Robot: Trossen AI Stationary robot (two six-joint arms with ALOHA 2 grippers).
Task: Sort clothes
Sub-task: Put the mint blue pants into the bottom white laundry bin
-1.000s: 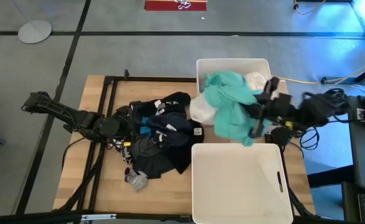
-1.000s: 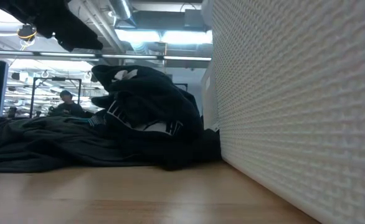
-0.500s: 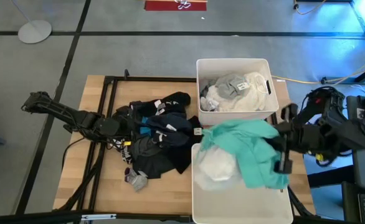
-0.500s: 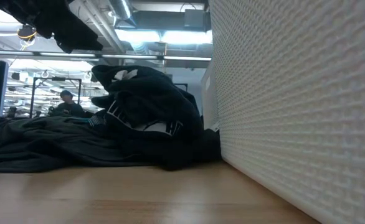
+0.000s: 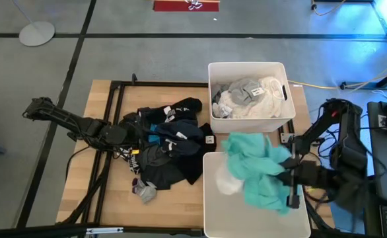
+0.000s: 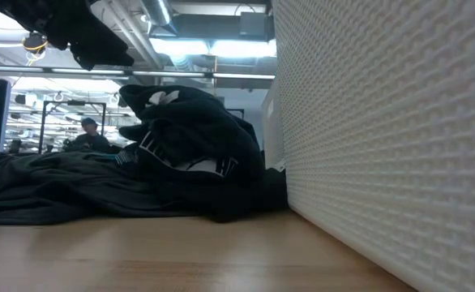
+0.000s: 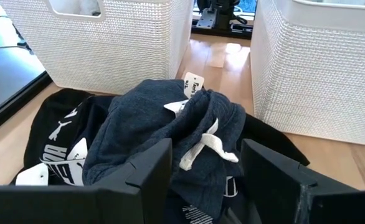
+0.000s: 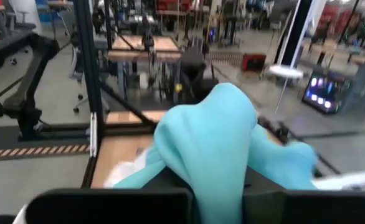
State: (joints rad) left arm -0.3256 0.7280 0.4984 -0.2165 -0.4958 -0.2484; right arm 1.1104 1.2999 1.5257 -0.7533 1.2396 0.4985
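A pile of dark clothes (image 5: 170, 149) lies on the wooden table left of two white bins. My left gripper (image 5: 139, 134) stands open at the pile's left side. Its fingers flank a navy garment with a white drawstring (image 7: 182, 118); I cannot tell whether they touch it. My right gripper (image 5: 288, 177) is shut on a teal garment (image 5: 258, 173) above the near bin (image 5: 210, 211). A white piece (image 5: 225, 186) shows beneath the teal cloth. The far bin (image 5: 246, 67) holds white and grey clothes (image 5: 249, 96). My right gripper pinches a bunched fold of the teal garment (image 8: 215, 140) between its two fingers, which come nearly level from the table's right side. The cloth bulges out ahead of the fingers and hangs slack over the near bin; whether its lower end rests in the bin cannot be told.
A black frame (image 5: 114, 119) runs along the table's left part. A grey sock (image 5: 144, 192) lies at the pile's near edge. In the low view the near bin's wall (image 6: 383, 146) fills the right, with dark clothes (image 6: 181, 154) to its left. A person (image 6: 83, 130) shows far behind.
My right gripper has swung from above the far bin toward the table's near edge and sunk a little, turning as it went. The teal garment has travelled with it and now hangs over the near bin. The far bin's white and grey clothes are uncovered.
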